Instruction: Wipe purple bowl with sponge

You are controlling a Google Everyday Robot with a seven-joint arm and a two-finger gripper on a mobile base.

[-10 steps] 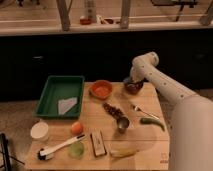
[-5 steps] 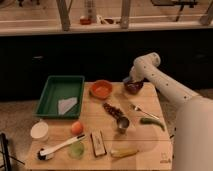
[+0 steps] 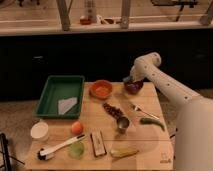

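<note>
The purple bowl [image 3: 133, 88] is a small dark maroon bowl at the table's back right, beside the orange-red bowl [image 3: 101, 89]. My gripper [image 3: 131, 80] hangs right over the purple bowl, at its far rim, at the end of the white arm [image 3: 160, 80] that comes in from the right. The sponge cannot be made out at the gripper; it may be hidden there.
A green tray [image 3: 52, 92] holding a pale cloth [image 3: 67, 105] sits at the left. On the wooden table [image 3: 150, 150] lie a metal cup [image 3: 122, 124], fork [image 3: 142, 111], green pepper [image 3: 151, 122], banana [image 3: 122, 152], orange [image 3: 76, 127], brush [image 3: 57, 149], white cup [image 3: 39, 131].
The gripper has shifted only slightly over the purple bowl. Everything else on the table stays where it was.
</note>
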